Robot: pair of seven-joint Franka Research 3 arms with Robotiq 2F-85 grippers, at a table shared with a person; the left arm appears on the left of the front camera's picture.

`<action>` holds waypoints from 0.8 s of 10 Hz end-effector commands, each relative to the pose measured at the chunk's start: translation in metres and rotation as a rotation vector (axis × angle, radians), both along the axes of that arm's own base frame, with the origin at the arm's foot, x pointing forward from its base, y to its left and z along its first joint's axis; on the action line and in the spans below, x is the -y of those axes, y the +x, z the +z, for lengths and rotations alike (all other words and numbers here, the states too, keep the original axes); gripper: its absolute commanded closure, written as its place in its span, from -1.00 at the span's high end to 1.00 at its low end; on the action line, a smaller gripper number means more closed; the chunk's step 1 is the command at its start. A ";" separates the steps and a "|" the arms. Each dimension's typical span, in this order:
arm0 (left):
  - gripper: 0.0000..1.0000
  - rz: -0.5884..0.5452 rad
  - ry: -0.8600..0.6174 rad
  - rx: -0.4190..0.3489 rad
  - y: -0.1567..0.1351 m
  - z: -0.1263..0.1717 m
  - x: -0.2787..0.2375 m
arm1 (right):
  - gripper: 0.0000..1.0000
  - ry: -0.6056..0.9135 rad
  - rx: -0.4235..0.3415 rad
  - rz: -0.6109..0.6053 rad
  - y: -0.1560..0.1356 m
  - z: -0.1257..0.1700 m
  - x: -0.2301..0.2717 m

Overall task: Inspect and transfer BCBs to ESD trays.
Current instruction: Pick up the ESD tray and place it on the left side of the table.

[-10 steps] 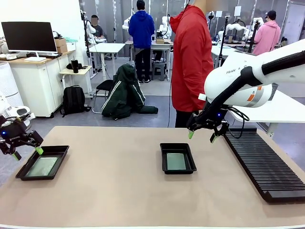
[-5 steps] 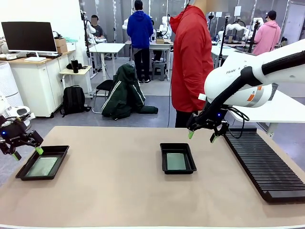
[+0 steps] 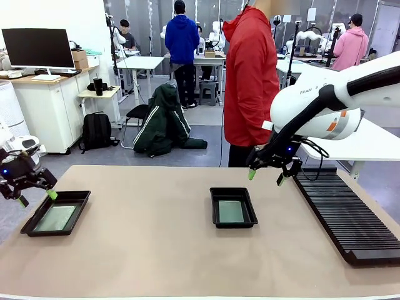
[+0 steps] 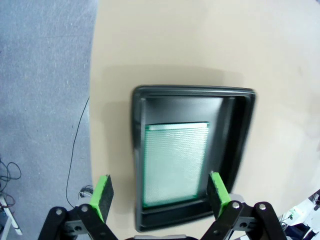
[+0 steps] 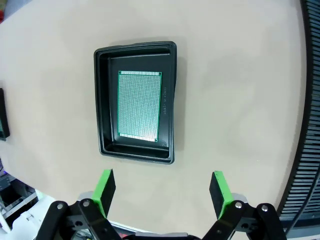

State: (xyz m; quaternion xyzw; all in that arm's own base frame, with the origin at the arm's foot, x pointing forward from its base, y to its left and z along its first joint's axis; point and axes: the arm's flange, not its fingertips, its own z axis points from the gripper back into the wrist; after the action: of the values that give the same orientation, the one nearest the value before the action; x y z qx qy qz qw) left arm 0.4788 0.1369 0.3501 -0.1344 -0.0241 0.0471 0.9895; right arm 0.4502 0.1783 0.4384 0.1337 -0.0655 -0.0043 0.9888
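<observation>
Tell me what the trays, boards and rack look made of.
Trays: black moulded plastic by the look, semi-gloss, rounded corners, raised rims. Boards: thin pale-green sheet covered in a fine dot grid, probably perforated circuit laminate. Rack: black, ribbed with many slots, matte; likely plastic, though the look leaves it open.

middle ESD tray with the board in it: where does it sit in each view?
Front view: middle ESD tray at table centre, just right of middle.
Left wrist view: not this tray; the tray there is the left one.
Right wrist view: upper centre-left, above the open right pincer.
Shared landmark: black slotted rack, at the right edge.
</observation>
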 end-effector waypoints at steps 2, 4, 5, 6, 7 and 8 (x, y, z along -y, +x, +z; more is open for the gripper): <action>1.00 -0.021 0.029 0.039 -0.016 0.063 0.088 | 1.00 0.134 0.014 -0.004 -0.032 0.015 0.073; 1.00 -0.025 0.073 0.060 -0.018 0.084 0.170 | 1.00 0.179 0.025 -0.022 -0.036 0.011 0.115; 1.00 -0.036 0.099 0.103 -0.016 0.093 0.216 | 1.00 0.216 0.034 -0.018 -0.036 0.007 0.129; 1.00 -0.043 0.138 0.092 -0.012 0.097 0.265 | 1.00 0.234 0.033 -0.007 -0.036 0.002 0.140; 1.00 -0.057 0.168 0.088 -0.007 0.099 0.318 | 1.00 0.257 0.032 0.000 -0.036 -0.001 0.152; 1.00 -0.058 0.214 0.103 -0.006 0.097 0.356 | 1.00 0.189 0.037 -0.036 -0.036 0.011 0.138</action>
State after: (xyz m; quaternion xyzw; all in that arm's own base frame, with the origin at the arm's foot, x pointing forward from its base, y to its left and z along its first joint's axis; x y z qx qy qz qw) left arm 0.4498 -0.2038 0.4523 -0.0689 -0.0744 0.0015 0.9948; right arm 0.4138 0.0275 0.4439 0.2347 -0.0862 -0.0232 0.9679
